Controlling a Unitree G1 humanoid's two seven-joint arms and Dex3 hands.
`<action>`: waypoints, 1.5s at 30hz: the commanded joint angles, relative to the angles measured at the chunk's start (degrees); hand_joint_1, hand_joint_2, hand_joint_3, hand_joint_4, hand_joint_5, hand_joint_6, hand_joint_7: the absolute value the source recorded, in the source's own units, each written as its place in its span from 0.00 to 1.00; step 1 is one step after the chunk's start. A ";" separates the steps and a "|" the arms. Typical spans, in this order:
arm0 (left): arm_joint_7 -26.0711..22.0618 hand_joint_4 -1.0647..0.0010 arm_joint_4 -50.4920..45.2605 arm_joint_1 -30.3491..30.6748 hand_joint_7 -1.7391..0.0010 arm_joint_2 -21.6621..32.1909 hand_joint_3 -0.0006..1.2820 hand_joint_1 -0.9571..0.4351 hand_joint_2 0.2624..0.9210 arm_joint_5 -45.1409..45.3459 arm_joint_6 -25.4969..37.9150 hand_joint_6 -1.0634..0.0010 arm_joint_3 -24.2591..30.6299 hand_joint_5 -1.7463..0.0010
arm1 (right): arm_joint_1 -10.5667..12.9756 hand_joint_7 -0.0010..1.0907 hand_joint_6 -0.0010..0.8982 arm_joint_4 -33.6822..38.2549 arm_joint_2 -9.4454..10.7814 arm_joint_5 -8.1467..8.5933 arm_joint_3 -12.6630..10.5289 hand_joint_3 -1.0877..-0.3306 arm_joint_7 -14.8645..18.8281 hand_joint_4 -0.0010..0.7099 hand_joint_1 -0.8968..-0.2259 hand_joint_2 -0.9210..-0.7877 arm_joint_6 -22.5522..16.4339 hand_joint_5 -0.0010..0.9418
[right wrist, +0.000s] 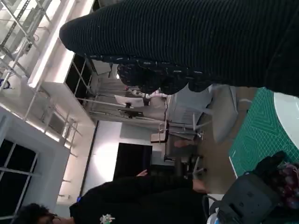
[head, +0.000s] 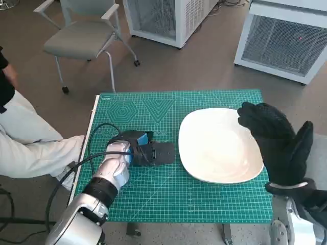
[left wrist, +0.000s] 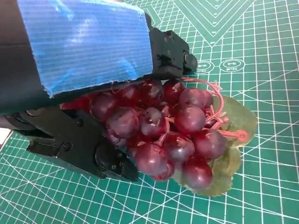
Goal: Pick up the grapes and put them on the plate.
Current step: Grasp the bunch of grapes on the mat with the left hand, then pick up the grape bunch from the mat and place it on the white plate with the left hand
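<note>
Head view: a green cutting mat (head: pixel 214 199) with a white grid is seen covering the small table, and a large white rounded-square plate (head: pixel 217 145) is laid on its right half. The left hand (head: pixel 145 150), black with blue tape over its back, is lowered onto the mat just left of the plate, apart from its rim. From this angle the grapes are hidden under that hand. The right hand (head: pixel 278 143), in a black knitted glove, is held raised over the plate's right edge with its fingers apart, and nothing is seen in it.

In the left wrist view the bunch of dark red plastic grapes (left wrist: pixel 170 133), with a pink stem and a pale green leaf beneath it, is shown against the mat. The black fingers (left wrist: pixel 77 149) are placed along one side of the bunch and the taped back (left wrist: pixel 84 44) over the other, so the bunch is enclosed and touched by the hand. Whether it is gripped firmly or lifted off the mat cannot be told.

In the right wrist view the glove (right wrist: pixel 187 42) is spread as a dark band, and the left hand with the grapes (right wrist: pixel 289 184) is glimpsed at one corner. A person in dark clothing (right wrist: pixel 135 200) is seen nearby. A grey chair (head: pixel 84 35) and white mesh-fronted cabinets (head: pixel 283 38) are stood on the floor beyond the table.
</note>
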 commanded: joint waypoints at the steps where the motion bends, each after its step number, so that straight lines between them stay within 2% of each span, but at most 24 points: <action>1: -0.20 0.80 1.49 0.87 1.00 -0.41 0.01 0.71 0.86 -1.03 -0.41 0.72 -0.32 0.74 | 1.36 0.92 0.23 -0.06 0.09 0.33 0.11 0.59 0.00 0.59 0.78 0.00 1.12 0.80; 3: 0.21 0.90 1.76 0.89 1.00 -0.34 0.02 0.73 0.88 -1.09 -0.83 0.71 -0.36 0.50 | 1.39 0.92 0.23 -0.15 0.02 0.38 0.05 0.59 0.02 0.59 0.78 0.00 1.23 0.80; 4: 0.65 0.90 1.98 0.93 1.00 -0.29 0.03 0.75 0.89 -0.99 -1.17 0.70 -0.48 0.41 | 1.42 0.92 0.23 -0.20 -0.01 0.39 0.02 0.59 0.04 0.59 0.78 0.00 1.27 0.80; 5: 1.32 0.87 2.23 0.99 0.99 -0.20 0.08 0.77 0.88 -0.79 -1.65 0.69 -0.70 0.33 | 1.45 0.92 0.23 -0.25 -0.04 0.38 -0.01 0.59 0.05 0.59 0.78 0.00 1.29 0.80; 7: 2.77 0.74 2.63 1.15 0.99 0.01 0.26 0.86 0.81 -0.29 -2.55 0.63 -1.21 0.21 | 1.50 0.92 0.23 -0.30 -0.09 0.33 -0.07 0.59 0.05 0.59 0.78 0.00 1.28 0.80; 9: 4.32 0.65 2.67 1.44 0.98 0.31 0.43 0.91 0.72 0.26 -3.40 0.57 -1.79 0.13 | 1.54 0.92 0.23 -0.33 -0.12 0.27 -0.11 0.59 0.03 0.59 0.78 0.00 1.25 0.80; 10: 5.13 0.63 2.52 1.67 0.97 0.53 0.49 0.93 0.68 0.57 -3.84 0.53 -2.15 0.11 | 1.55 0.92 0.23 -0.34 -0.13 0.25 -0.12 0.59 0.03 0.59 0.78 0.00 1.23 0.80; 12: 6.56 0.60 1.83 2.24 0.95 1.10 0.54 0.94 0.65 1.24 -4.63 0.45 -2.91 0.10 | 1.55 0.92 0.23 -0.30 -0.15 0.23 -0.15 0.59 0.07 0.59 0.78 0.00 1.18 0.80; 15: 6.80 0.56 0.72 2.60 0.92 1.67 0.54 0.95 0.64 1.36 -4.98 0.38 -3.38 0.11 | 1.49 0.92 0.23 -0.12 -0.19 0.21 -0.20 0.59 0.17 0.59 0.78 0.00 1.07 0.80; 23: 3.10 0.45 -2.74 2.40 0.91 2.63 0.48 0.96 0.62 -0.46 -4.01 0.37 -2.64 0.17 | 1.11 0.92 0.22 0.48 -0.07 0.09 -0.12 0.58 0.31 0.59 0.78 0.00 0.74 0.80; 24: 2.68 0.44 -3.64 2.54 0.87 2.88 0.46 0.95 0.64 -0.81 -3.93 0.37 -2.36 0.19 | 0.99 0.92 0.22 0.60 -0.07 0.10 -0.12 0.58 0.35 0.59 0.78 0.00 0.73 0.80; 25: 2.25 0.43 -4.76 2.76 0.80 3.17 0.42 0.92 0.67 -1.19 -3.83 0.38 -2.02 0.21 | 0.85 0.92 0.22 0.75 -0.08 0.12 -0.12 0.58 0.38 0.59 0.78 0.00 0.71 0.80; 28: 1.49 0.43 -7.69 3.53 0.48 3.86 0.30 0.78 0.78 -1.83 -3.37 0.41 -1.29 0.25 | 0.52 0.92 0.22 1.08 -0.11 0.11 -0.15 0.58 0.39 0.59 0.78 0.00 0.68 0.80; 29: 1.35 0.43 -8.40 3.80 0.42 4.01 0.28 0.75 0.80 -1.90 -3.23 0.42 -1.16 0.26 | 0.46 0.92 0.22 1.13 -0.12 0.08 -0.16 0.58 0.36 0.59 0.78 0.00 0.68 0.80; 32: 0.87 0.44 -10.25 4.52 0.33 4.45 0.25 0.71 0.83 -2.07 -2.86 0.43 -0.94 0.27 | 0.33 0.92 0.22 1.23 -0.11 0.03 -0.14 0.58 0.28 0.59 0.78 0.00 0.68 0.80; 39: -0.46 0.44 -12.70 5.34 0.29 5.09 0.24 0.69 0.84 -2.23 -2.24 0.44 -0.99 0.27 | 0.17 0.91 0.22 1.44 -0.05 -0.06 -0.03 0.58 0.35 0.59 0.78 0.00 0.52 0.80; 45: -0.97 0.39 -13.58 5.59 0.41 5.51 0.15 0.69 0.92 -2.24 -2.21 0.39 -0.90 0.23 | 0.16 0.91 0.22 1.47 -0.01 -0.15 0.07 0.58 0.37 0.59 0.78 0.00 0.36 0.80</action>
